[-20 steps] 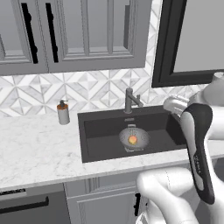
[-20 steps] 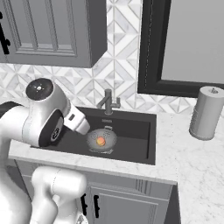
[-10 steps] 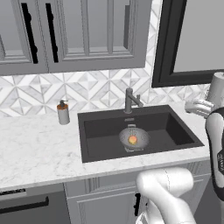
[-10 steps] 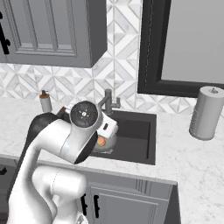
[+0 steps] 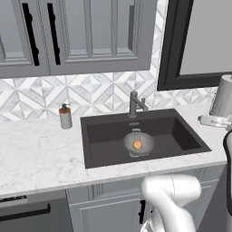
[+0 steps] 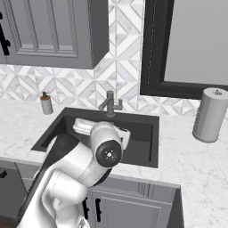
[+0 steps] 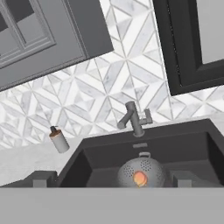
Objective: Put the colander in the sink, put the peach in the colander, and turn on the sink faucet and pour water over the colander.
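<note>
The grey colander (image 5: pixel 138 143) stands upright on the floor of the dark sink (image 5: pixel 102 136), below the faucet. The orange-pink peach (image 5: pixel 137 144) lies inside it. In the hand view the colander (image 7: pixel 141 174) and the peach (image 7: pixel 140 178) sit low at centre, well ahead of my gripper (image 7: pixel 111 181). Its two fingertips (image 7: pixel 41 179) stand far apart with nothing between them, so it is open. The sink faucet (image 7: pixel 135 119) rises behind the basin (image 7: pixel 183 144), its spout angled to the left. Water is out of view. In the right base view my arm hides the colander.
A soap bottle (image 5: pixel 65 117) stands on the marble counter (image 5: pixel 41 154) left of the sink. A paper towel roll (image 6: pixel 209 115) stands on the counter at the right. Dark cabinets (image 5: pixel 68 36) and a black-framed window (image 6: pixel 187 44) hang above the tiled wall.
My arm has swung away from the sink: it moved to the right edge of the left base view, and its wrist and hand now cover part of the basin in the right base view. Colander and peach have not moved.
</note>
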